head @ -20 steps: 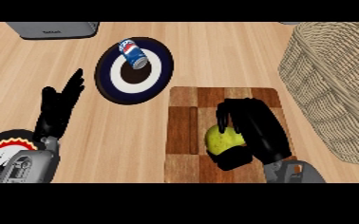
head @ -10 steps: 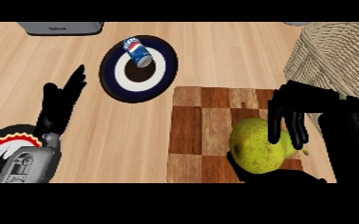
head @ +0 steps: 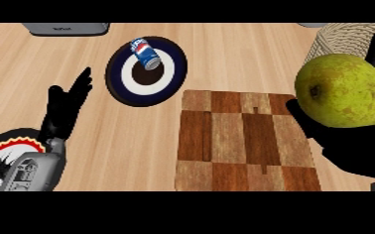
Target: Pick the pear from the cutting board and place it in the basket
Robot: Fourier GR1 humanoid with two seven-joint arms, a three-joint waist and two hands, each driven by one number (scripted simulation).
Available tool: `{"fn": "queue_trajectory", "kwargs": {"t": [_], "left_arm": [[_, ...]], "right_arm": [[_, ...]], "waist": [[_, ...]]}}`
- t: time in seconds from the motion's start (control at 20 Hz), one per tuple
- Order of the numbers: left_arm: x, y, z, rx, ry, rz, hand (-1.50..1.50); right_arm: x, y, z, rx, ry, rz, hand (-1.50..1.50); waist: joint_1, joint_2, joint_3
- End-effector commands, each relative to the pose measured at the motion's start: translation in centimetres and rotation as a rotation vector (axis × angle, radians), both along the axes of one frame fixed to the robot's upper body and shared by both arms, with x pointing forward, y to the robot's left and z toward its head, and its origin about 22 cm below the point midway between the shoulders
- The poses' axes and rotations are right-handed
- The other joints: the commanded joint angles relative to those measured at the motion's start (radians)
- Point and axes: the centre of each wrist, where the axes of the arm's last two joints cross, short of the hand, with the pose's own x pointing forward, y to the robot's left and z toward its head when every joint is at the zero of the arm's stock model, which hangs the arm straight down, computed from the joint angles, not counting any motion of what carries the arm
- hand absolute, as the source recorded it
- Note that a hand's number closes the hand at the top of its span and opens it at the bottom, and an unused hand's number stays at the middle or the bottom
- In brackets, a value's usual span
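The fingers of the right hand (head: 344,146) are curled under and behind the pear (head: 341,90), holding it from below. Only a dark part of that hand shows, at the right edge of the view, so I cannot see each finger well.

A second ago the pear sat low on the cutting board (head: 245,141) with the hand wrapped over it. Half a second ago it was already coming up. Now the pear is high in the air and looks very big, because it is close to the robot's head. It hangs over the right edge of the board, and the board has nothing on it. So the picking up part looks done.

The basket (head: 344,38) peeks out at the top right, just behind the pear. The pear is not in it yet. I think the next job is to carry the pear over the rim and let it go inside.

The left hand (head: 67,106) is at the left side of the counter (head: 242,54), open, fingers up, resting. It has not moved.

The round plate (head: 147,72) with the little can (head: 144,54) on it is still in the same spot, near the board's top left corner. A grey thing (head: 64,28) sits at the far edge
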Motion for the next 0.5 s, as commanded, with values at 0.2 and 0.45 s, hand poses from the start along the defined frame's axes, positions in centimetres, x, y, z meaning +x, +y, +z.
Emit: {"fn": "queue_trajectory", "kwargs": {"t": [0.2,0.45], "left_arm": [[-0.4,0.1,0.3,-0.015,-0.005,-0.03,0.0],[0.0,-0.4,-0.3,-0.006,-0.015,-0.003,0.0]], "right_arm": [[3.7,-4.2,3.9,-0.35,0.135,-0.339,1.5],[5.3,-9.5,3.7,-0.438,0.243,-0.371,1.5]], "waist": [[0.004,0.004,-0.001],[-0.005,0.006,0.002]]}}
